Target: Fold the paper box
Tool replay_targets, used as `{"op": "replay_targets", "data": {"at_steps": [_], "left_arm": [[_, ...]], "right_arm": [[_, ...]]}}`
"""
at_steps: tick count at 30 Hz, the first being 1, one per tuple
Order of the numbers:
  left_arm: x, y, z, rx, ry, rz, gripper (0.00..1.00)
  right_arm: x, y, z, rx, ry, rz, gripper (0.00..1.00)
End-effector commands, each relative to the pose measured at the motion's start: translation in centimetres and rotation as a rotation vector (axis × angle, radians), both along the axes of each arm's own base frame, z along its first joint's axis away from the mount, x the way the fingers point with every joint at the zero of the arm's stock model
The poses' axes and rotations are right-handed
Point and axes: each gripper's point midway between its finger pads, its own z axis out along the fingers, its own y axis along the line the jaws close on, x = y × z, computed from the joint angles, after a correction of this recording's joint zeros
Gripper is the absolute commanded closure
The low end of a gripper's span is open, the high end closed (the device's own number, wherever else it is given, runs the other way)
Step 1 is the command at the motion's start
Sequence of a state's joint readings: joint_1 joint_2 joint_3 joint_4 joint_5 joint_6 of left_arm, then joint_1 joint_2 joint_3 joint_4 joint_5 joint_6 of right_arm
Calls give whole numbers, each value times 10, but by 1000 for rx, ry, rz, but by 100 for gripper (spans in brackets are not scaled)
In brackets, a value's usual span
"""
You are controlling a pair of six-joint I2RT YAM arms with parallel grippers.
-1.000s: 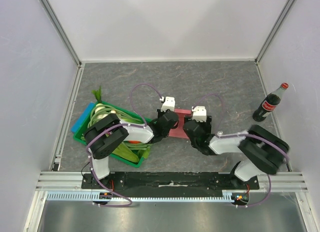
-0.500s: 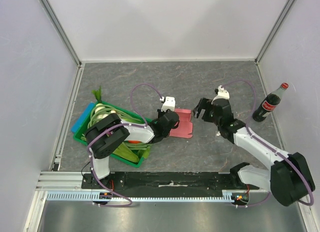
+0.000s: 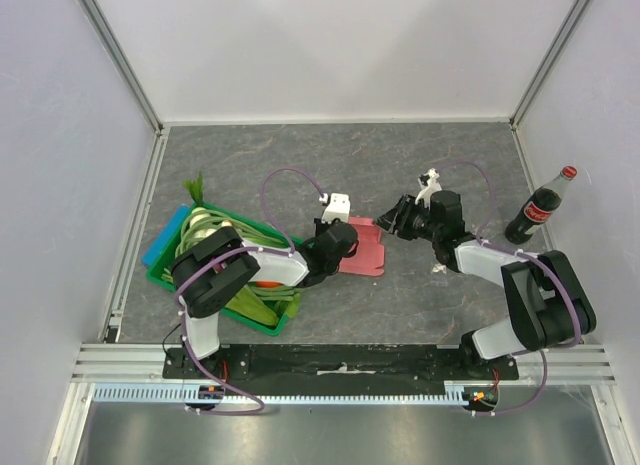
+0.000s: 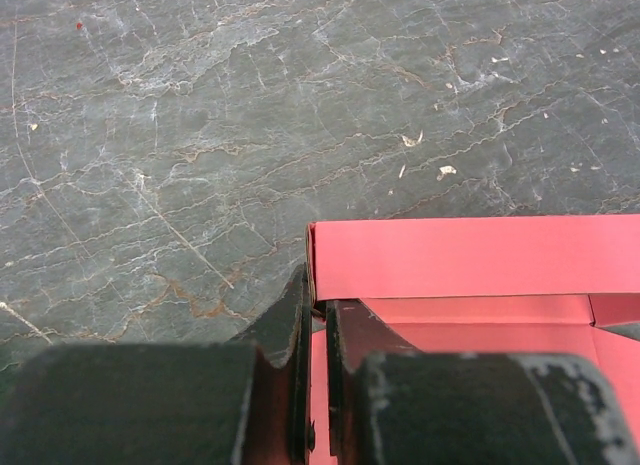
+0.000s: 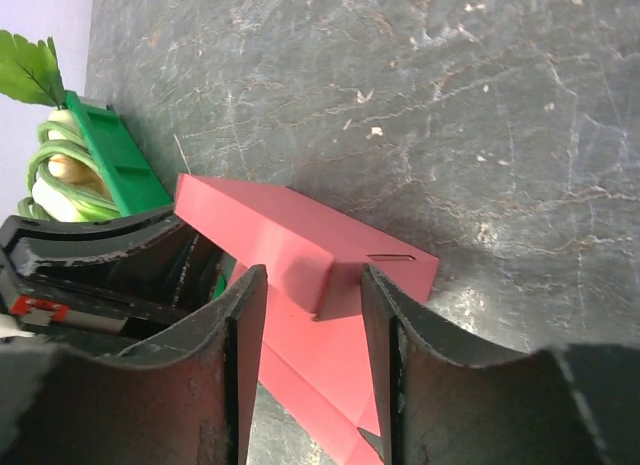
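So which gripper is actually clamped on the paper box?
The left gripper, shut on a wall of the paper box; the right gripper stands open around its flap.

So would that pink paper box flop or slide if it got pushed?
Probably floppy: the paper box looks like thin card. Likely light, so a nudge would slide it on the smooth table, though the left pincer pinching one wall should steady it.
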State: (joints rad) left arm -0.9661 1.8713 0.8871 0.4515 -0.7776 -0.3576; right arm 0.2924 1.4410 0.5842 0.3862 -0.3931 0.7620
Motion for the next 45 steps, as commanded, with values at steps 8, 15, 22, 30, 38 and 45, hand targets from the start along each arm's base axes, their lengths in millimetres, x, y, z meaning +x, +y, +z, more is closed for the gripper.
{"op": "replay_targets", "data": {"at_steps": [8, 15, 22, 30, 38, 45], "left_arm": [[-3, 9, -12, 48, 10, 2, 98], [-4, 7, -6, 56, 12, -23, 98], [-7, -4, -1, 45, 81, -75, 98], [-14, -9, -8, -14, 354, -81, 98], [-16, 11, 0, -131, 493, 64, 98], [-14, 16, 11, -202, 498, 193, 98]], "right_arm": [[-10, -7, -46, 17, -15, -4, 93], [-9, -13, -28, -70, -17, 13, 48], [-5, -47, 11, -372, -24, 10, 26], [-35, -69, 18, -557, 37, -132, 28], [-72, -34, 36, -202, 252, -187, 8], [-76, 17, 38, 106, 276, -274, 3]]}}
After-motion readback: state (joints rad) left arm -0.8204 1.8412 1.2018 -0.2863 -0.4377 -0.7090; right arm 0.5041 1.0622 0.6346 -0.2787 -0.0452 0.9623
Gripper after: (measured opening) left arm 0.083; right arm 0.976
